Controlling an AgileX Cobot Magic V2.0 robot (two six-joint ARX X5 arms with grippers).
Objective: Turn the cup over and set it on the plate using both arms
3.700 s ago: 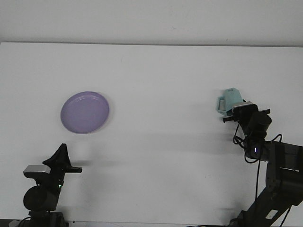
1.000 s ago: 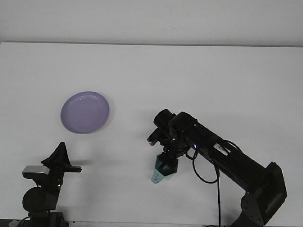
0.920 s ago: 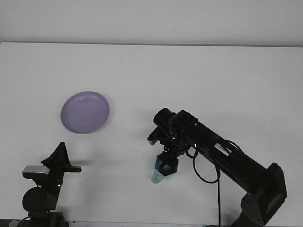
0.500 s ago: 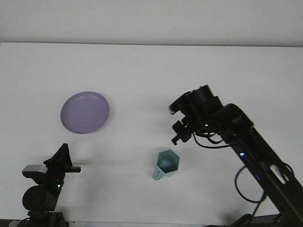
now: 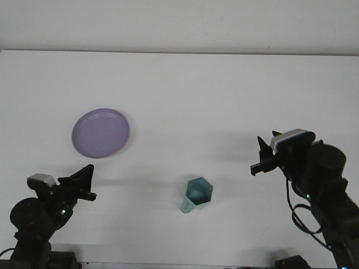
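A white counter (image 5: 224,84) seen from above. At lower left, the left claw (image 5: 85,182) hovers empty; it is closed. A purple plate (image 5: 101,133) lies above it. Mid-counter, a teal cup (image 5: 196,194) stands mouth up, untouched. At right, the right claw (image 5: 262,159) hangs parted, holding nothing.
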